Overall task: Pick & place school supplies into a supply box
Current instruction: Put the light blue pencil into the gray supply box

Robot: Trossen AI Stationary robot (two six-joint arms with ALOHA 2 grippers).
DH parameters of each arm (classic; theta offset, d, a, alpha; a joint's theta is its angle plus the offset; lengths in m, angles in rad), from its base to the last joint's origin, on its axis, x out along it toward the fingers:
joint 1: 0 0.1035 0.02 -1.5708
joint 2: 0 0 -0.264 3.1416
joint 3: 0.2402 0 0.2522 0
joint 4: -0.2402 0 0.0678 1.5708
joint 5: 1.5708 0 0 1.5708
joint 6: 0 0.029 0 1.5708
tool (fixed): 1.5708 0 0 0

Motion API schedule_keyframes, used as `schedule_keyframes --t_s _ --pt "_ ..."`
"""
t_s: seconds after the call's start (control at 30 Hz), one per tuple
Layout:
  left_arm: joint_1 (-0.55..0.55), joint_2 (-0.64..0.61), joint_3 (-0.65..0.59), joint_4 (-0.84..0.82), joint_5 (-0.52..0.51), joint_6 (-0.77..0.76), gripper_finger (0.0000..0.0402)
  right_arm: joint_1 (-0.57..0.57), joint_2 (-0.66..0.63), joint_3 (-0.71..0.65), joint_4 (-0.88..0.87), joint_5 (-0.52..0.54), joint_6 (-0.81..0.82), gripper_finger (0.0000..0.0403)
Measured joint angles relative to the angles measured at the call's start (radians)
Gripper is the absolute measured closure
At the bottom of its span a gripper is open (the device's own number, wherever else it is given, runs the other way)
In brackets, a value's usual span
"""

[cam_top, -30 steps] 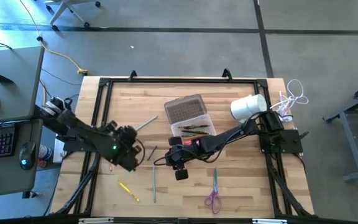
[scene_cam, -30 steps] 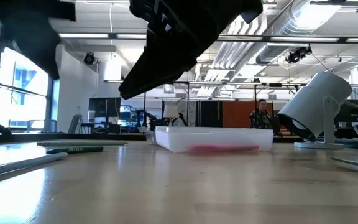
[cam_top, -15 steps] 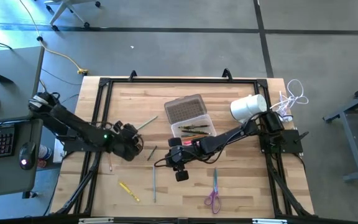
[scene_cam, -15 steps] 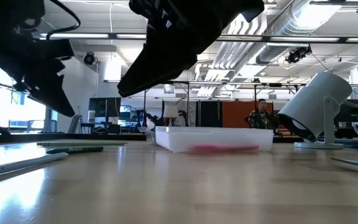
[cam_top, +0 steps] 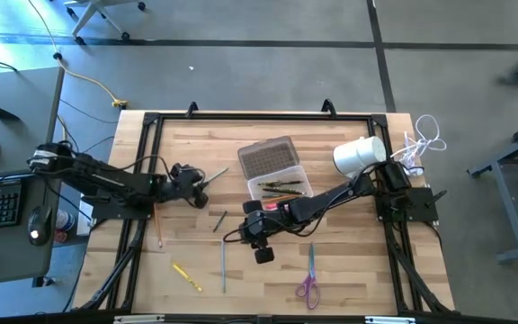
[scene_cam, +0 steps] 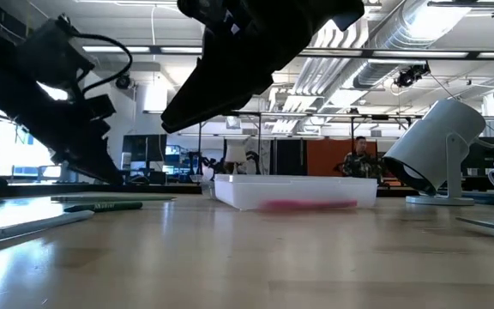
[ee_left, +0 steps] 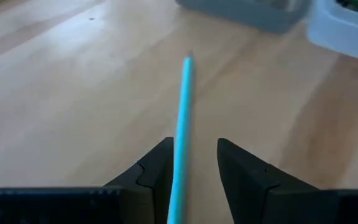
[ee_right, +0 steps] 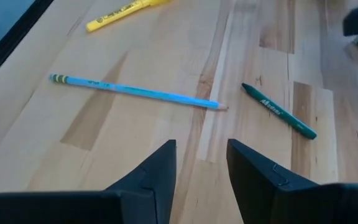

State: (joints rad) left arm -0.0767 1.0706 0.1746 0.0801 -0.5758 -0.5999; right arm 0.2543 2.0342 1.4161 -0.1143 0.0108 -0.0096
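From above, the left gripper (cam_top: pixel 196 176) reaches toward a pencil (cam_top: pixel 211 177) lying at nine o'clock of the open supply box (cam_top: pixel 279 187), the right gripper (cam_top: pixel 261 243) hovering farther off over the tabletop (cam_top: pixel 349 261). At the left wrist, that pencil's (ee_left: pixel 181 112) long axis runs straight between the jaws, which stand apart around it. The right wrist shows its jaws apart and empty above another blue pencil (ee_right: pixel 135 91) and a green pen (ee_right: pixel 278 111).

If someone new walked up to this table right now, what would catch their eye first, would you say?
Probably the two dark arms reaching in from opposite sides: the left gripper sits low with a light blue pencil between its open fingers, while the right gripper waits mid-table. Next, the clear supply box at the centre, lid open and a few pencils inside, and the purple-handled scissors near the front edge.
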Motion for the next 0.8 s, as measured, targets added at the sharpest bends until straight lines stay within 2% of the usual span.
schedule_keyframes --t_s 0.13,0.3,0.8 --pt "0.067 0.0 -0.031 0.031 0.026 0.038 0.0243 0.0 0.0 0.0 0.0 -0.002 -0.043 0.0276" --pt "0.092 0.0 -0.05 0.048 0.117 0.05 0.0243 0.0 0.0 0.0 0.0 -0.002 -0.05 0.0276" --pt "0.09 0.006 -0.161 0.221 0.097 0.042 0.0243 0.0 0.0 0.0 0.007 -0.003 -0.043 0.0276"
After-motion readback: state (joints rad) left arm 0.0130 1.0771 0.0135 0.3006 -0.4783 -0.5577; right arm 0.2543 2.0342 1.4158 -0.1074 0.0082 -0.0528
